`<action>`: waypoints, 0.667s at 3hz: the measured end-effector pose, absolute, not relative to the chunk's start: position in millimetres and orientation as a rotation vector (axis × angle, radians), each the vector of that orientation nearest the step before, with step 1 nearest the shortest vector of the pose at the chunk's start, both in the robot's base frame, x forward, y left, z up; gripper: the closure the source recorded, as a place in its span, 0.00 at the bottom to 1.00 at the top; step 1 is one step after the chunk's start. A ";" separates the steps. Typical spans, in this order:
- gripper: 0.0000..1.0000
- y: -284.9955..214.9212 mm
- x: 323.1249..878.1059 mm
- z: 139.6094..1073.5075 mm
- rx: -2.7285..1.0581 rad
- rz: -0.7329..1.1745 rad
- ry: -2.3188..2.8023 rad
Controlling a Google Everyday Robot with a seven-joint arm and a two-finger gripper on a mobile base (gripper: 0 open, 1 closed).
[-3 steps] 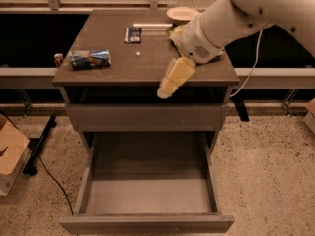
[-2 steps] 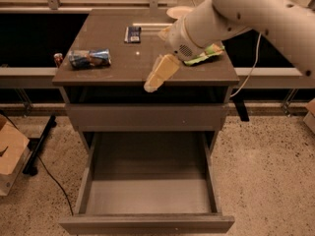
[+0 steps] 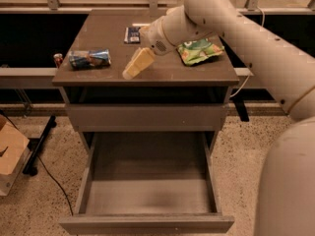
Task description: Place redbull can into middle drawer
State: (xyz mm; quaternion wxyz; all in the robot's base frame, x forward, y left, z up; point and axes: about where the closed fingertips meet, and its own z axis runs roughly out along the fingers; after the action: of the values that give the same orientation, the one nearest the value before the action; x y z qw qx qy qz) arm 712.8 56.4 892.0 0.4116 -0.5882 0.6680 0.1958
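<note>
Sliding left over the cabinet top (image 3: 162,73) — gripper (image 3: 129,73), fingers (image 3: 141,60) apart, nears the redbull can (image 3: 89,58).

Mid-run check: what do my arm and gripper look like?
The arm is thick, smooth, cream-white tubing with rounded joints. The gripper, above the cabinet top near its front edge, is a pale yellow tapered wedge.

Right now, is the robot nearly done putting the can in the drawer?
Not yet. The middle drawer is already open and empty. The gripper hovers above the cabinet top, beside the redbull can lying on its side. Grabbing it and dropping it in remain.
</note>
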 end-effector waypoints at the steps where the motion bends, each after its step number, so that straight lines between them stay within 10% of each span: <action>1: 0.00 89.0 743.4 881.8 -1.463 0.565 1.654; 2: 0.00 127.5 760.8 870.9 -1.489 0.635 1.629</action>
State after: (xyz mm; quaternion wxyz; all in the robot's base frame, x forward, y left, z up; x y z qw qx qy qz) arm 760.8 127.5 870.9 0.4101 -0.5912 0.6470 0.2523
